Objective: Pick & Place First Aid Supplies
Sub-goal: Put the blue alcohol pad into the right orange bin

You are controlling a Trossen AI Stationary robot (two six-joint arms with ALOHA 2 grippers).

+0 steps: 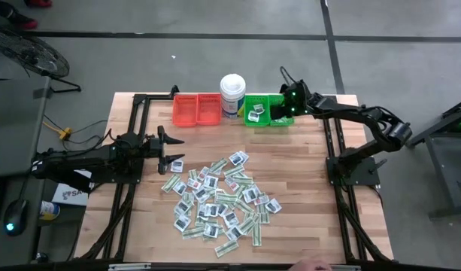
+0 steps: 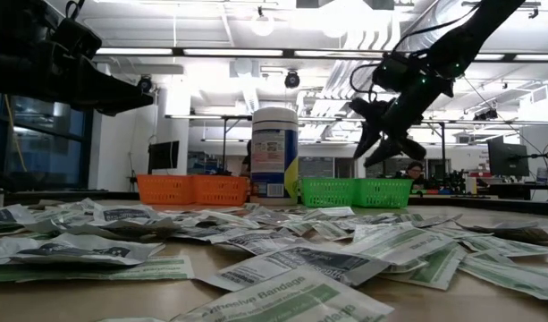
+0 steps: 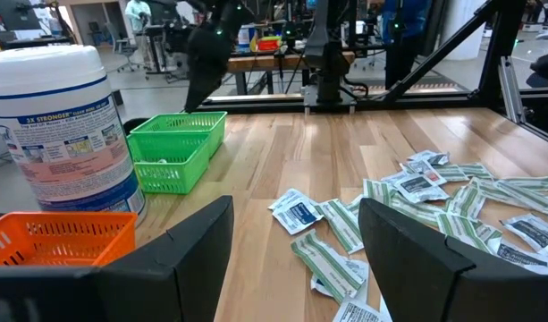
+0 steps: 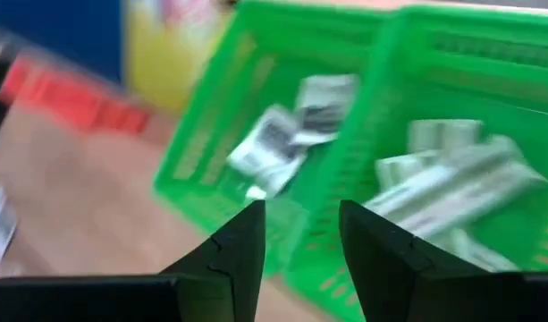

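From above, my right end effector hangs over the green bins at the worktop's far edge, while my left end effector waits, spread, beside the scattered packets. Level across, packets cover the worktop. My right wrist shows fingers parted, empty, above packets in the bins.

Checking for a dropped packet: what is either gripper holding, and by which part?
Nothing: the right gripper hangs open over the green bins; the left gripper is open too.
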